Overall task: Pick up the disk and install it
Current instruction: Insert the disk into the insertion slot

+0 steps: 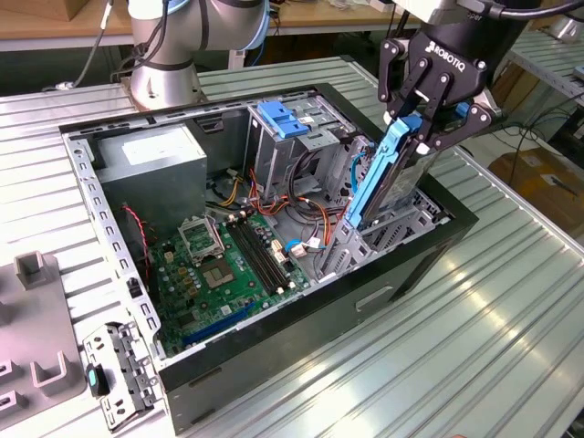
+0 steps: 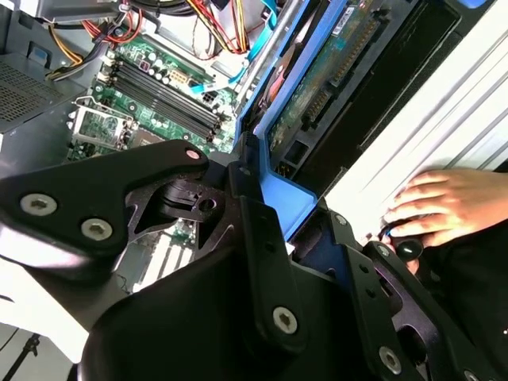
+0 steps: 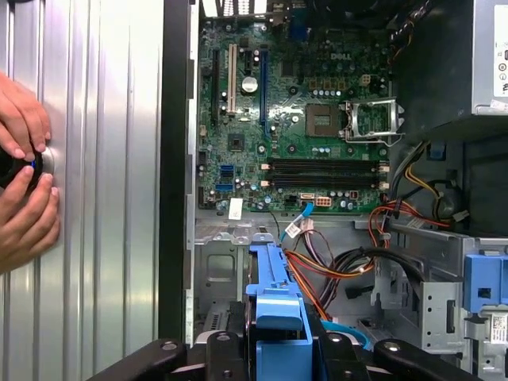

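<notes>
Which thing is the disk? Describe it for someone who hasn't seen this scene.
Find the open computer case. At its end on the exterior view's right, the disk stands tilted on end, clamped by the black gripper. Unlike the blue latch on the grey cage, it's a long blue-railed slab.

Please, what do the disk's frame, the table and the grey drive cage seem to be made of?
The disk frame is bright blue, evenly coloured and softly glossy, with moulded edges; it looks like plastic. The table is pale grey and ribbed, with streaky reflections; probably bare aluminium. The drive cage is dull grey sheet with punched holes; likely stamped steel, though the exact metal is uncertain.
</notes>
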Robot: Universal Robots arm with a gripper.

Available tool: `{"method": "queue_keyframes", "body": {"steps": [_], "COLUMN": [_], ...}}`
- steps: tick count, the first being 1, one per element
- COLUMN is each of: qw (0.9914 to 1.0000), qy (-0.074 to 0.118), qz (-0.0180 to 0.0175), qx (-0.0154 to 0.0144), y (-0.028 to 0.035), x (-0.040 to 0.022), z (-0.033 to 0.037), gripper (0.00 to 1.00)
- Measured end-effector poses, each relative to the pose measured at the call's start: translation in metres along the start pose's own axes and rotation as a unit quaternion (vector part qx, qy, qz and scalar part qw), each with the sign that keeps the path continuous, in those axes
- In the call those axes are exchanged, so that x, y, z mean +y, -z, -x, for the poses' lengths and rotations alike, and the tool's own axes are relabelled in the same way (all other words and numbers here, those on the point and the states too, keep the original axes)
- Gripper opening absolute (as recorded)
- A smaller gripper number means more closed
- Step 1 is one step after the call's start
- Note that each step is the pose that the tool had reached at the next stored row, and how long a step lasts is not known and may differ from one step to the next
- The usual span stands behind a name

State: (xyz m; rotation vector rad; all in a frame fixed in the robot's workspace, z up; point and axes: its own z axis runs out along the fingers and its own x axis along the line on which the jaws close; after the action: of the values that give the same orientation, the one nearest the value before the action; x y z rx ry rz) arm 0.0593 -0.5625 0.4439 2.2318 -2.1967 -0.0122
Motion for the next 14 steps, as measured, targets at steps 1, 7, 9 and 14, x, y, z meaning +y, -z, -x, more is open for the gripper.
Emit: {"method": "queue_keyframes", "body": {"steps": [1, 7, 9, 14], "qw": [1.0, 1.0, 1.0, 1.0], "qy": [0.0, 0.0, 0.0, 0.0], "qz": [0.0, 0.0, 0.0, 0.0], "qx": [0.0001, -0.0001, -0.0001, -0.0002], "y": [-0.0005, -0.0032, -0.0033, -0.0034], "x": [0.0, 0.0, 0.0, 0.0], "z": [0.0, 0.0, 0.0, 0.0], "gripper": [0.37, 0.37, 0.37, 0.37]}}
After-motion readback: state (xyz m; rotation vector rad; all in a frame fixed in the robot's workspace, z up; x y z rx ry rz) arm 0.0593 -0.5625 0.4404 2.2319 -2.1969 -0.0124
